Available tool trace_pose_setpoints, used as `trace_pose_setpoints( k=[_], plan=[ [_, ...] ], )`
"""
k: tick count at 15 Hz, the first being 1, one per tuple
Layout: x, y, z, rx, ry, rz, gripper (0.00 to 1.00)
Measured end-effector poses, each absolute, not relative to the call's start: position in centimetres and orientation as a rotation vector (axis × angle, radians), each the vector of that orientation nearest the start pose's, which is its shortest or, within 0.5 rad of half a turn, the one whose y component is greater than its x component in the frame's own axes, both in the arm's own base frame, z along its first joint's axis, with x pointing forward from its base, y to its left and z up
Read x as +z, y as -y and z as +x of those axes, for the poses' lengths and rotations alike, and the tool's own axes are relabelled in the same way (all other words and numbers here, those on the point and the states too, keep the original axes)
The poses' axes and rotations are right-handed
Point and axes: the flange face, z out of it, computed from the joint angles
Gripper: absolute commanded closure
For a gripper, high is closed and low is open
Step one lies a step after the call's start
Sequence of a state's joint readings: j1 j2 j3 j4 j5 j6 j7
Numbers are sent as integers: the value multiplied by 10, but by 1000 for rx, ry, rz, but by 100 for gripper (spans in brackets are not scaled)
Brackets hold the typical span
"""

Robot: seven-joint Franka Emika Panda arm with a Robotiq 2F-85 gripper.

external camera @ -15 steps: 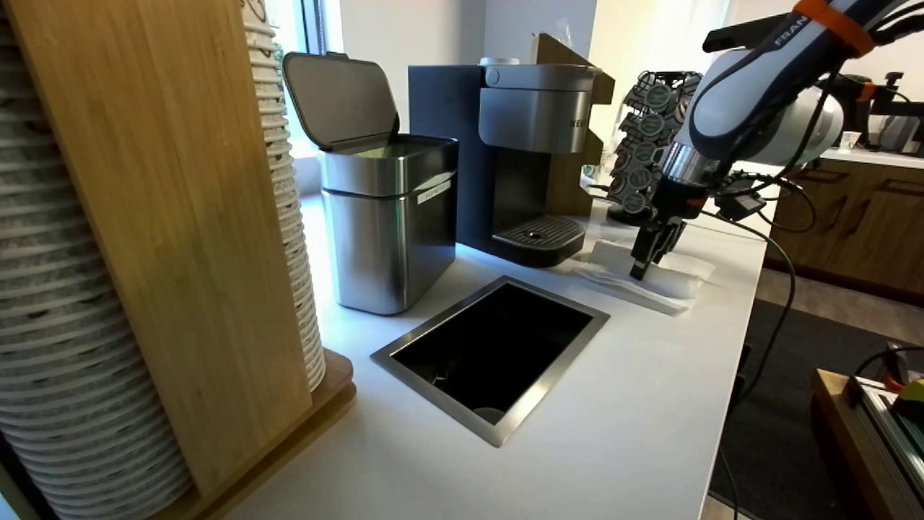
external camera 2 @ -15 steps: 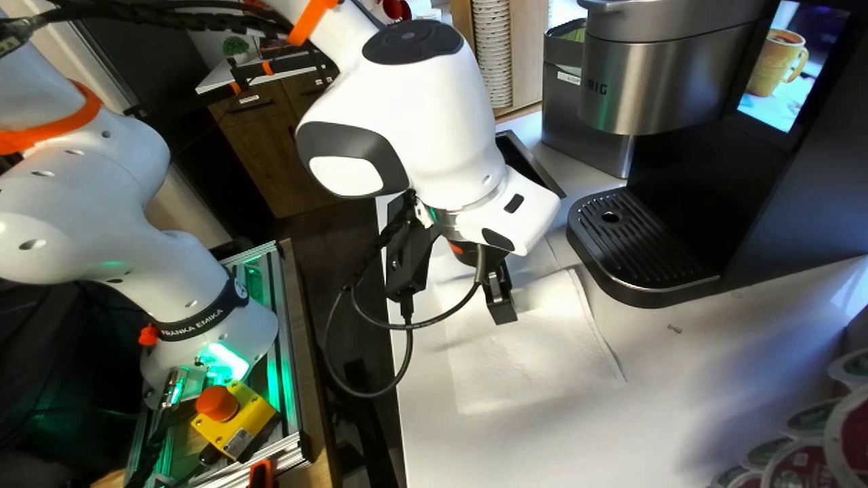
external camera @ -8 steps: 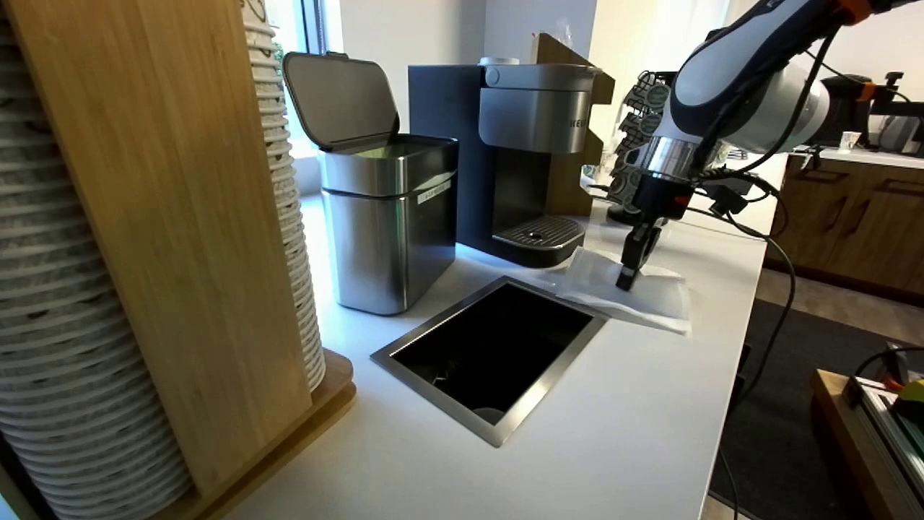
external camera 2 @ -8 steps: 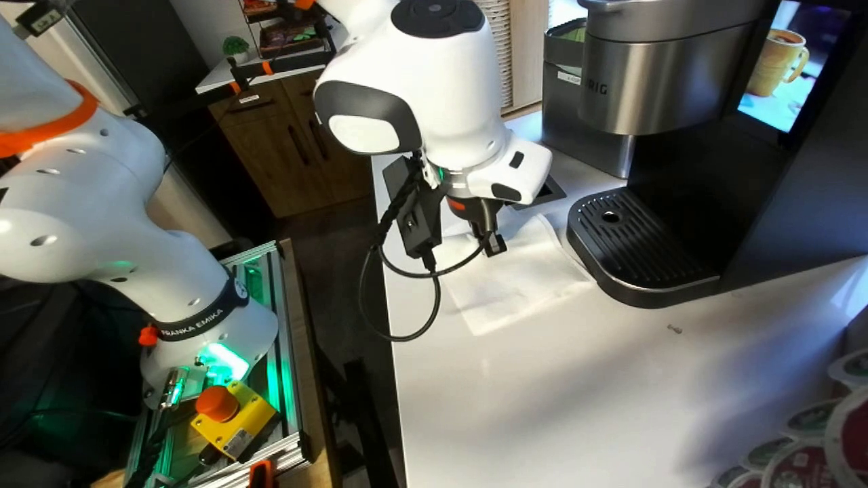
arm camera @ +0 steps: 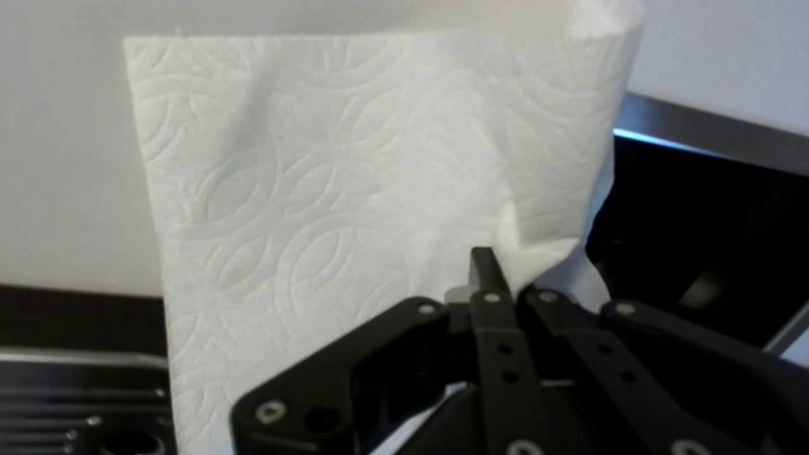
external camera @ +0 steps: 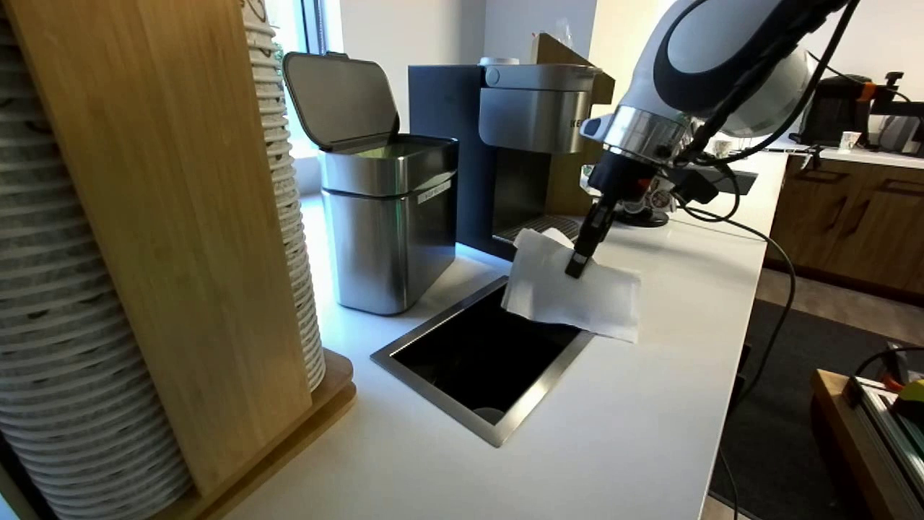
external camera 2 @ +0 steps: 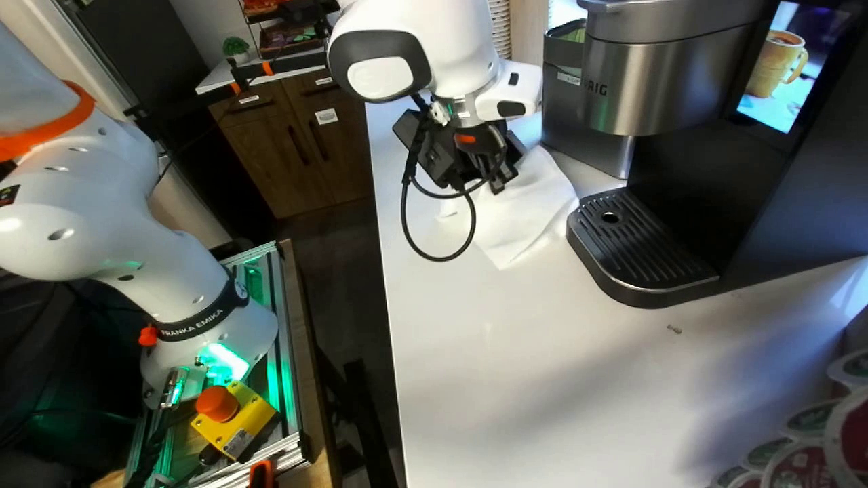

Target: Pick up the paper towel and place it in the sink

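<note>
The window (external camera: 287,25) is bright beside a pale wall (external camera: 408,32); a dark mat (external camera: 801,383) lies on the floor (external camera: 837,312) near brown wooden cabinets (external camera: 884,238)

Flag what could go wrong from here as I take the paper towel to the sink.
1. Early release: the paper towel appears to overlap just one end of the sink, so opening now would probably leave part of it on the countertop.
2. Snagging: its loose edge hangs close to the coffee machine's drip tray and might brush it.
3. Slipping: the gripper pinches the sheet at a crease, which could tear or pull free.
</note>
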State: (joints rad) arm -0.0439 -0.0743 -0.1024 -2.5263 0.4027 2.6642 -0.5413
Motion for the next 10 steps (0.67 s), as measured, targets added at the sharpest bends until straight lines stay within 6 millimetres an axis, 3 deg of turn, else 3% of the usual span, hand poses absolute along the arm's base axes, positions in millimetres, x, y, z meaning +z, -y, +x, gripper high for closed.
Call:
trace_pose_setpoints(
  k=[5, 10],
  plan=[
    [346, 31, 494, -573, 185, -2925, 99],
    [338, 7, 509, -562, 189, -2884, 99]
  ],
)
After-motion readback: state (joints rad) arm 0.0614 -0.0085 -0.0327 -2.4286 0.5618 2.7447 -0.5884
